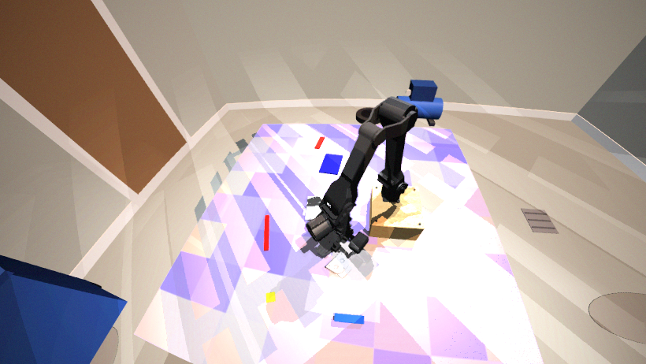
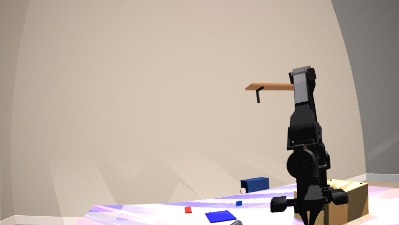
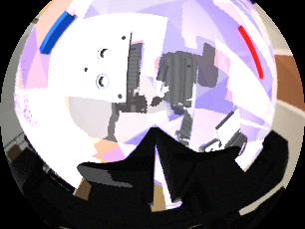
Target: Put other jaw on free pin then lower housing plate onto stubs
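A white plate (image 1: 336, 266) (image 3: 112, 65) with two round fittings and small dark dots lies in front of the arm. A grey ribbed strip (image 3: 134, 72) runs along its right side in the wrist view. Another grey ribbed part (image 3: 175, 82) lies apart, farther right, blurred by shadow. A white piece (image 1: 311, 211) (image 3: 228, 125) with grey parts lies near the arm's left side. Which part is which jaw, and whether teeth mesh, I cannot tell. My gripper (image 3: 153, 129) is shut and empty above the table, its tips seen short of the plate; the exterior view cuts them off.
The arm's base stands on a wooden block (image 1: 397, 214) (image 2: 357, 195). A red bar (image 1: 266, 232) (image 3: 251, 52), a blue bar (image 1: 348, 318) (image 3: 57, 33), a yellow square (image 1: 270, 297) and a blue square (image 1: 331, 164) (image 2: 220, 216) lie around. Patterned light and shadows cross the table.
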Tool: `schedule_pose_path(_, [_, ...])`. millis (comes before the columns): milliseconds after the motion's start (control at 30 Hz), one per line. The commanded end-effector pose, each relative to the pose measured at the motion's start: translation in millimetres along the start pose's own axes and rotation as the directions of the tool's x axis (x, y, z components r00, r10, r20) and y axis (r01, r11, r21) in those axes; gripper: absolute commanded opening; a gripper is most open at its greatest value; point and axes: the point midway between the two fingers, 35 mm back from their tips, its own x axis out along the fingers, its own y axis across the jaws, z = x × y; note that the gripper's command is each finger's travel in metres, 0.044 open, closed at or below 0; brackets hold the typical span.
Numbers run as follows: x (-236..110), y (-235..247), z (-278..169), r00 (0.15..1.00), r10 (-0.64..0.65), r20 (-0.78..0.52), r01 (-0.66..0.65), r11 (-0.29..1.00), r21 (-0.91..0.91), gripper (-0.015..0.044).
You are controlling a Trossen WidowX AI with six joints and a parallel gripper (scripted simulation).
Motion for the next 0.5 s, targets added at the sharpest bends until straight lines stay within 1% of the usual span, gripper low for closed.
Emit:
schedule_pose_path(0, [7,0,-3,1.000,-0.003,-0.013,0.003,1.000,-0.003,0.0000])
schedule_pose_path(233, [7,-1,-3,1.000,-0.003,-0.013,0.003,1.000,-0.003,0.0000])
schedule_pose_path(467, [7,-12,-2,1.000,-0.004,-0.013,0.004,1.000,-0.003,0.0000])
